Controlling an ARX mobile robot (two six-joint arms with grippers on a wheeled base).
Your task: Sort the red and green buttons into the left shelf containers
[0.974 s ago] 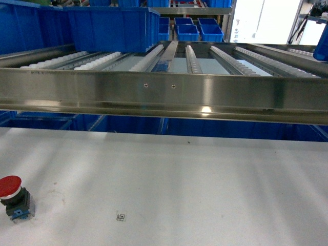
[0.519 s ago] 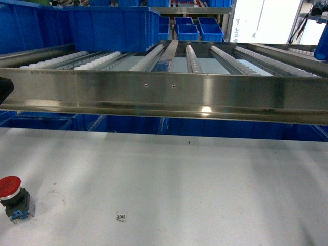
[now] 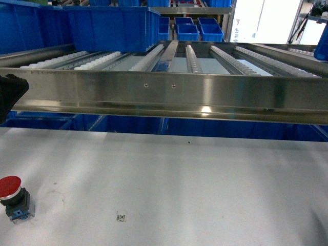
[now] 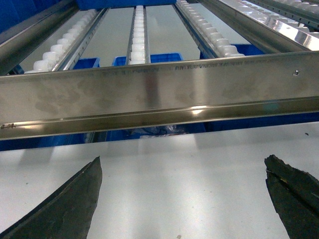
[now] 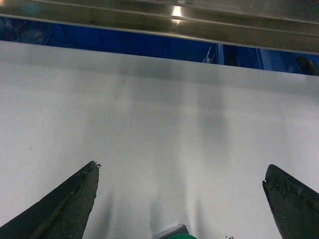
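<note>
White desk fills the lower half of the head view, wide and bare across its middle and right, its far edge running under a long steel rail that fronts a roller shelf. Beyond the rollers, large blue bins sit at the upper left of the shelf, with smaller blue bins farther back; more blue shows in the gap below the rail. The rail hangs over the back of the desk and bars the straight way from desk to bins. At the left border of the head view a dark part of the left arm now juts in front of the rail, farther in than half a second ago and not there a second ago. The left hand is spread wide, its fingers above bare desk and facing the rail. The right hand is spread as well, low over the desk, with a green button just showing at the bottom edge between its fingers. The red button stands upright near the front left corner, where it was before, well apart from a small printed marker.
</note>
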